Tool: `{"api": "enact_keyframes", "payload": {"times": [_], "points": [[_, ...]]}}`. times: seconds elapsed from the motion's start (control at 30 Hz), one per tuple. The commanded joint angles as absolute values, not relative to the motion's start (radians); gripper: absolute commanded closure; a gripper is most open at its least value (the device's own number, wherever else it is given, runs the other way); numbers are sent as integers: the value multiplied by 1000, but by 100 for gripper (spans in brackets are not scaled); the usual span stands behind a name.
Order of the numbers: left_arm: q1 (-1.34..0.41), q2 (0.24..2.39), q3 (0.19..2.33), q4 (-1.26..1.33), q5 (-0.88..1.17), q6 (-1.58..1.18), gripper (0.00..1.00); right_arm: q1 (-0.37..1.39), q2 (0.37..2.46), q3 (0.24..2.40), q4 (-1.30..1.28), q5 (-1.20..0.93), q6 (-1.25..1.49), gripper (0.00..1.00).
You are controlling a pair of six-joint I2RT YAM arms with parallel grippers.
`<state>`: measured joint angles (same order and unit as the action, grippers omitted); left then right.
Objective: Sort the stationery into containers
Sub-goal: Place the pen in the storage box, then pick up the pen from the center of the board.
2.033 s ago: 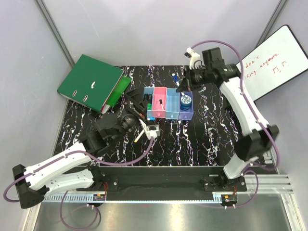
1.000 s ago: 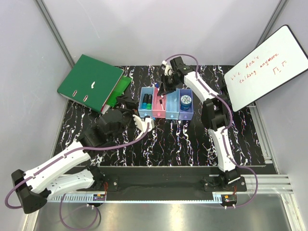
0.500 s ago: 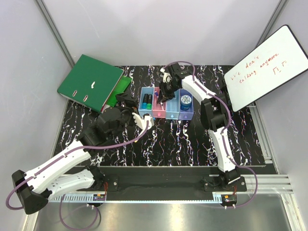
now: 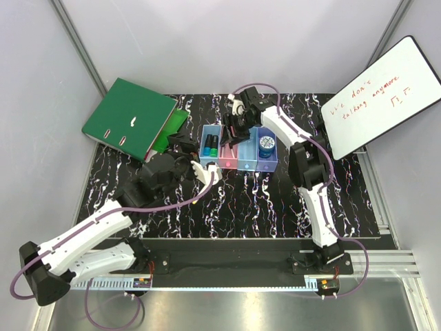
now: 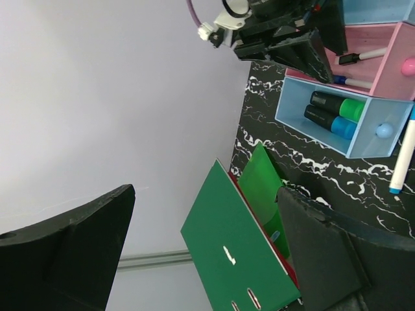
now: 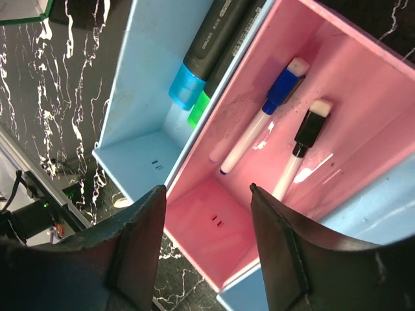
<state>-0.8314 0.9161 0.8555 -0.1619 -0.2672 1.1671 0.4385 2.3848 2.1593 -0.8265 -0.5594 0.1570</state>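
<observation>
Nearest the bases, the left pincer (image 5: pixel 206 207) is spread wide with nothing in it, poised just short of the row of bins. One white pen (image 5: pixel 402 152) with a blue tip is outside the row, just in front of the first light blue bin (image 6: pixel 139 84), not yet sorted. The danger as I see it: a low reach for that pen could roll it off or shove the whole joined row across the counter (image 4: pixel 275 200).

The first bin has two dark highlighters (image 6: pixel 214 39), blue and green ends, side by side. The pink bin (image 6: pixel 353 97) has a blue-capped pen (image 6: pixel 259 126) and a black-capped pen (image 6: pixel 301 152).

The right pincer (image 6: pixel 206 194) hangs over that pink bin, jaws apart and empty. It is close to the left arm, so a clash or a clipped wall looks possible.

The second light blue bin (image 4: pixel 247 160) shows nothing I can make out. The purple bin (image 4: pixel 267 163) has the round blue tin (image 4: pixel 267 144).
</observation>
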Motion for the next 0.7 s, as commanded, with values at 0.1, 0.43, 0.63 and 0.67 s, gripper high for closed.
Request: {"api": "enact_keyframes", "payload": {"times": [0.1,0.43,0.63,0.67], "points": [[-796,1017,798,-205,-193,980,1,439,2154,2214,-845,-410,59,33],[-779,1330,1041,-434,-118,640,1,393,1875,2213,-821,-52,-136,28],[-765,1492,1086,-445,-92,546,5,359,1826,2318,-819,-26,-184,27],[-762,1529,1088,-448,-92,542,5,357,1819,2324,-821,-28,-199,27]]}}
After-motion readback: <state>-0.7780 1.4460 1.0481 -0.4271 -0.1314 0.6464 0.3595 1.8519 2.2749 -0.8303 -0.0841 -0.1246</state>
